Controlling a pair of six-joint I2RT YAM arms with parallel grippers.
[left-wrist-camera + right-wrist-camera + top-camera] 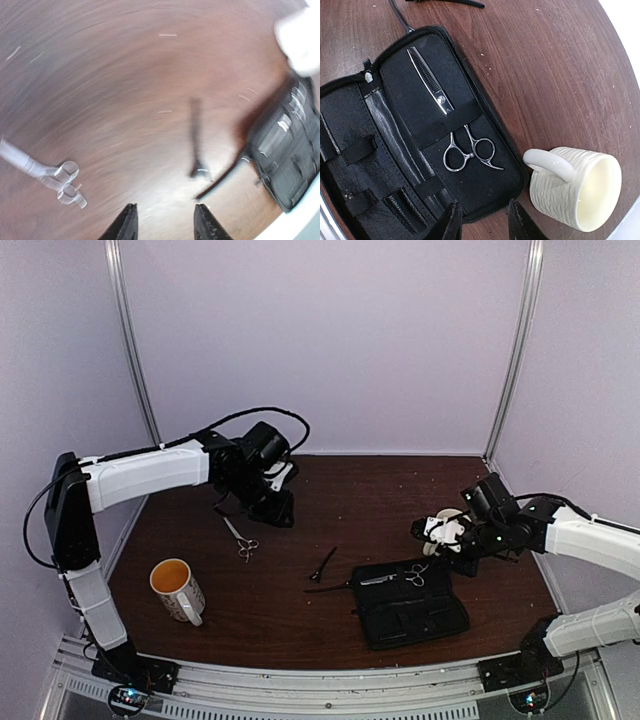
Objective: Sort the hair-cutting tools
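One silver scissors [240, 538] lies loose on the brown table below my left gripper [262, 502]; its ring handles show in the blurred left wrist view [62, 181]. My left gripper [165, 222] is open and empty. A second scissors [451, 128] is strapped inside the open black case [410, 605]. One black clip [324, 564] lies left of the case, blurred in the left wrist view [196, 142]; the case's strap sticks out at its left edge [220, 181]. My right gripper [484, 222] is open and empty over the case's far right corner.
A white ribbed mug [577, 187] lies on its side right of the case, beside my right gripper [447, 532]. A white mug with an orange inside [177, 589] stands at the front left. The open case fills the left of the right wrist view [380, 165].
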